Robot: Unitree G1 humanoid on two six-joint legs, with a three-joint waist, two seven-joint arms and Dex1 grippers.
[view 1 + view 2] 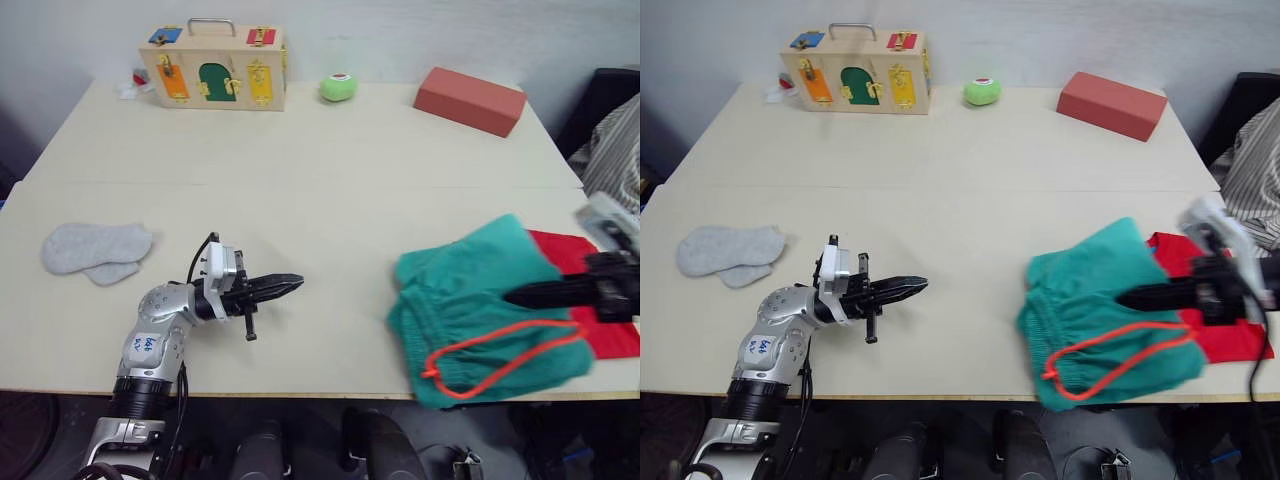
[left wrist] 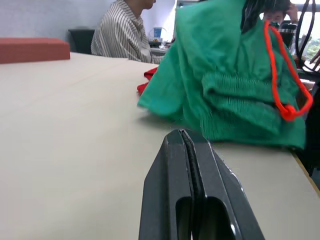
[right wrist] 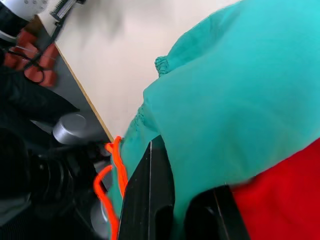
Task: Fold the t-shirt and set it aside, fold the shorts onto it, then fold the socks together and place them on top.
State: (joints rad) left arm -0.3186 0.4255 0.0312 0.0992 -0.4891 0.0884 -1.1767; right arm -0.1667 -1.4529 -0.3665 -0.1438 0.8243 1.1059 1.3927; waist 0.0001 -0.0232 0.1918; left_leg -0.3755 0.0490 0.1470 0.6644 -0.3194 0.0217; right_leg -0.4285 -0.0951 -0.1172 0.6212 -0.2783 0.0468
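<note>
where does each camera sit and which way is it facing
Left eye and right eye views: head stereo pair, looking forward and down over the table; both arms show.
Left wrist view: low over the tabletop, looking along the shut left gripper toward the shorts.
Right wrist view: on the right arm, looking along the right gripper clamped on the shorts, t-shirt beside it.
Shared: every view shows the shorts with the orange drawstring.

1. A pale beige table [image 1: 330, 150] stands before a plain grey-white wall [image 1: 400, 30].
2. At its far edge sit a wooden latch box [image 1: 213, 68], a green ball [image 1: 338, 88] and a red block [image 1: 470, 100].
3. A person in a striped shirt [image 2: 122, 35] sits beyond the table.
</note>
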